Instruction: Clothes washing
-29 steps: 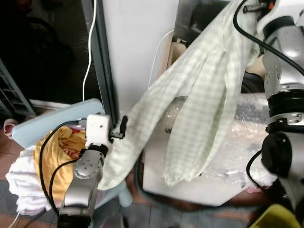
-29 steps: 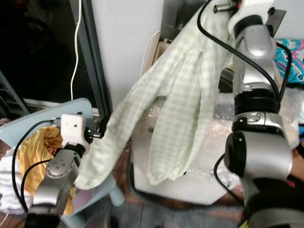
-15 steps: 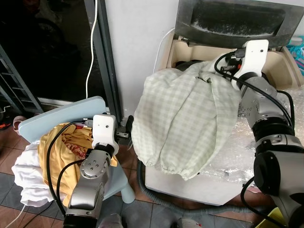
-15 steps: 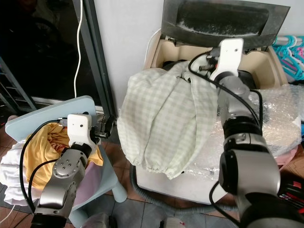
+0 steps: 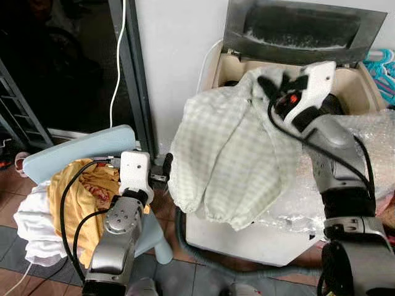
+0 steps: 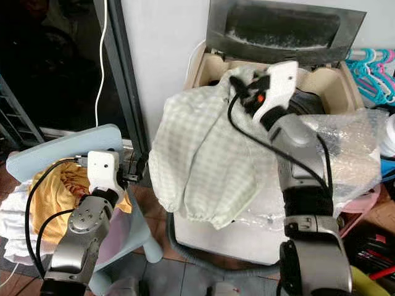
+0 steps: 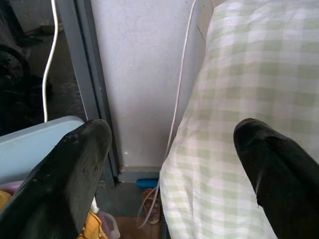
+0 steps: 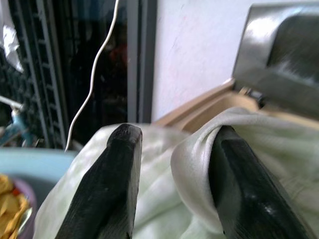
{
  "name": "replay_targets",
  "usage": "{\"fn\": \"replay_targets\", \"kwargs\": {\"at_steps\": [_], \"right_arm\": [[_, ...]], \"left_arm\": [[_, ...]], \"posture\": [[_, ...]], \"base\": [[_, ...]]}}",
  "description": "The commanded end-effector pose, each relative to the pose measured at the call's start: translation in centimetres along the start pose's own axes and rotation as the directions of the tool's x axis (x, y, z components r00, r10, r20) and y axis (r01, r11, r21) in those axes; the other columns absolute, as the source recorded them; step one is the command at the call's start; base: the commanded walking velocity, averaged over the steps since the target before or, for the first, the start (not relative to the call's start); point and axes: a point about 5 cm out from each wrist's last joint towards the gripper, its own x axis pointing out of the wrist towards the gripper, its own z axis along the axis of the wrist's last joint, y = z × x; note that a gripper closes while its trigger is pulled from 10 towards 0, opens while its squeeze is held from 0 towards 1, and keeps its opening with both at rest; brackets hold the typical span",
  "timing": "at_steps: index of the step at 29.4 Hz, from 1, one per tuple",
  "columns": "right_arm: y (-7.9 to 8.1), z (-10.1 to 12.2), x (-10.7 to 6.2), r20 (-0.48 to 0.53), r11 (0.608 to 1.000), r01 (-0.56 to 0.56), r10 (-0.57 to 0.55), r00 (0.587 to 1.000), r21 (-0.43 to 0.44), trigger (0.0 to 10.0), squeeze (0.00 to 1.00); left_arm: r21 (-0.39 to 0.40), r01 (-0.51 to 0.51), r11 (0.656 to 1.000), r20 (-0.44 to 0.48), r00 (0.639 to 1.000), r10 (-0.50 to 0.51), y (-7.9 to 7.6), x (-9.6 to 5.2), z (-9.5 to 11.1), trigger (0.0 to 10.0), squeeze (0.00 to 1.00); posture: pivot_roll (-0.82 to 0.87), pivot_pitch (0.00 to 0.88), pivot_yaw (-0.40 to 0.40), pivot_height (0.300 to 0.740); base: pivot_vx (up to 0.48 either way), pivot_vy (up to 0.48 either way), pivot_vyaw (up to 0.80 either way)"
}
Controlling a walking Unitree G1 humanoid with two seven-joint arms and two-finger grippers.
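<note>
The right gripper [image 8: 172, 164] is positioned above the front edge of the open top-loading washing machine [image 5: 352, 83], with its lid [image 5: 296, 28] raised upright against the wall. Its two black fingers are spread apart, with a fold of the pale green checked garment [image 5: 231, 157] bunched between them; whether the fingers press on the cloth cannot be determined. The garment lies draped over the front left corner of the machine: its upper part rests on the rim near the tub opening, while the body and cuffed ends hang down the front panel. The left gripper [image 7: 172, 164] is held low, just beside the hanging edge of the garment, with its fingers wide apart and empty; the checked cloth lies close to one finger [image 7: 284, 169]. A light blue chair [image 5: 74, 151] stands to the left of the machine and carries a yellow garment [image 5: 74, 197] on top of white laundry [image 5: 31, 228]. Bubble wrap [image 6: 345, 142] covers the right side of the machine top
</note>
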Motion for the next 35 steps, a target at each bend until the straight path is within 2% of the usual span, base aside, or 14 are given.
{"fn": "replay_targets", "kwargs": {"at_steps": [1,6,10,11,13,14,20,22,23,24,25,28,30,35], "right_arm": [[0.1,-0.7,0.1,-0.058,0.999,0.025,-0.027,0.998,-0.048,10.0,1.00],[0.3,-1.3,0.0,-0.068,0.997,0.062,-0.064,0.996,-0.041,10.0,1.00],[1.9,-3.1,0.0,-0.162,0.997,0.035,-0.046,0.986,-0.074,10.0,1.00],[2.5,-3.7,0.0,-0.181,0.997,0.039,-0.051,0.982,-0.068,5.7,1.00],[3.0,-4.2,0.1,-0.197,0.997,0.041,-0.053,0.979,-0.066,5.7,1.00],[3.7,-4.7,0.2,-0.218,0.998,0.033,-0.044,0.975,-0.054,0.0,1.00],[4.5,-6.7,-0.1,-0.298,0.992,0.080,-0.105,0.949,-0.094,0.0,1.00],[3.8,-6.8,-0.2,-0.305,0.987,0.132,-0.155,0.940,-0.094,0.0,0.76],[3.3,-6.8,-0.2,-0.306,0.982,0.166,-0.187,0.934,-0.093,0.0,0.13],[2.9,-6.8,-0.2,-0.307,0.978,0.188,-0.207,0.929,-0.091,0.0,0.13],[2.3,-6.7,-0.2,-0.312,0.970,0.226,-0.243,0.919,-0.090,0.0,0.00],[0.4,-6.5,-0.4,-0.324,0.943,0.323,-0.331,0.886,-0.079,0.0,0.00],[-2.9,-5.7,-0.8,-0.343,0.890,0.445,-0.451,0.824,-0.099,0.0,0.00],[-6.3,-3.9,-1.4,-0.325,0.819,0.567,-0.560,0.762,-0.083,0.0,0.00]], "left_arm": [[0.013,0.008,1.000,-0.003,1.000,-0.008,-0.2,0.2,0.2,10.0,0.00],[0.017,0.005,1.000,-0.007,1.000,-0.005,0.0,0.1,0.2,10.0,0.00],[0.021,0.005,1.000,-0.013,1.000,-0.004,0.1,-0.1,0.0,10.0,0.00],[0.022,0.005,1.000,-0.013,1.000,-0.005,0.1,-0.1,0.1,10.0,0.00],[0.023,0.006,1.000,-0.014,1.000,-0.005,0.0,-0.1,0.1,10.0,0.00],[0.023,0.006,1.000,-0.014,1.000,-0.006,0.0,-0.1,0.1,10.0,0.00],[0.028,0.005,1.000,-0.019,1.000,-0.004,0.0,-0.1,0.1,10.0,0.00],[0.030,0.005,1.000,-0.020,1.000,-0.004,0.1,-0.1,0.0,10.0,0.00],[0.030,0.004,1.000,-0.021,1.000,-0.004,0.1,0.0,0.0,10.0,0.00],[0.030,0.004,1.000,-0.021,1.000,-0.004,0.1,0.0,0.0,10.0,0.00],[0.031,0.004,1.000,-0.022,1.000,-0.003,0.1,0.0,0.0,10.0,0.00],[0.033,0.003,0.999,-0.022,1.000,-0.002,0.1,0.1,0.0,10.0,0.00],[0.035,0.000,0.999,-0.019,1.000,0.000,0.0,0.2,0.1,10.0,0.00],[0.038,-0.003,0.999,-0.018,1.000,0.003,0.1,0.3,0.1,10.0,0.00]], "posture": [[-0.06,0.000,-0.004,0.740],[-0.05,0.000,-0.003,0.740],[-0.05,0.000,-0.003,0.740],[-0.05,0.000,-0.003,0.740],[-0.05,0.000,-0.003,0.740],[-0.05,0.000,-0.005,0.740],[-0.04,0.000,-0.006,0.740],[-0.04,0.000,-0.005,0.740],[-0.04,0.000,-0.006,0.740],[-0.04,0.000,-0.006,0.740],[-0.04,0.000,-0.007,0.740],[-0.04,0.000,-0.010,0.740],[-0.04,0.000,-0.013,0.740],[-0.04,0.000,-0.016,0.740]], "base": [[0.000,0.000,0.00],[0.000,0.000,0.00],[0.000,0.000,0.00],[0.000,0.000,0.00],[0.000,0.000,0.00],[0.000,0.000,0.00],[0.000,0.000,0.00],[0.000,0.000,0.00],[0.000,0.000,0.00],[0.000,0.000,0.00],[0.000,0.000,0.00],[0.000,0.000,0.00],[0.000,0.000,0.00],[0.000,0.000,0.00]]}}
